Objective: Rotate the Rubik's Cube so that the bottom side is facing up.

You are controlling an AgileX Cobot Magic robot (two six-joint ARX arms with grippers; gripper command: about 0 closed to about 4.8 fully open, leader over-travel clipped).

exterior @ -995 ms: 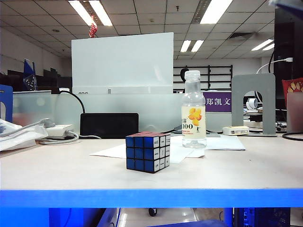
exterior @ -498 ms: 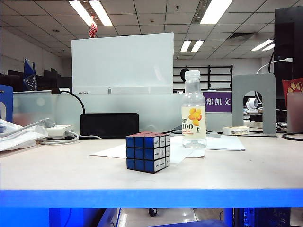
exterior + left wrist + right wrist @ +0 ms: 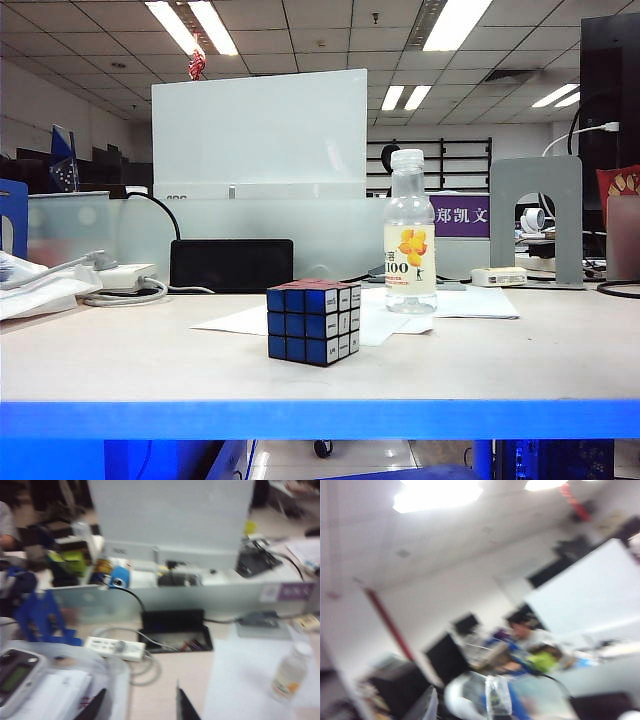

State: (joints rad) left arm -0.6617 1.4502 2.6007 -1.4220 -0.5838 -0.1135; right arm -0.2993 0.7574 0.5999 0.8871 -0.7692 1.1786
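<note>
The Rubik's Cube [image 3: 312, 322] stands on the pale table [image 3: 120, 355] near its front edge, with a blue face and a white printed face toward the exterior camera and a red face on top. No gripper is near it in the exterior view. My left gripper [image 3: 141, 696] is held high, pointing toward the table's back, its dark fingertips [image 3: 184, 705] partly open with nothing between them. The cube is out of the left wrist view. The right wrist view is heavily blurred and looks up toward the ceiling. It shows both fingers of my right gripper, and no cube.
A clear bottle [image 3: 410, 235] [image 3: 290, 672] with an orange label stands on white paper [image 3: 395, 322] just behind and right of the cube. At the back are a black box [image 3: 230, 265], a power strip [image 3: 125, 275] with cables and a grey bookend [image 3: 535, 220]. A blue strip [image 3: 320, 418] edges the table.
A dark arm part that showed at the exterior view's upper right corner one second ago is gone. The cube and the bottle have not moved.
</note>
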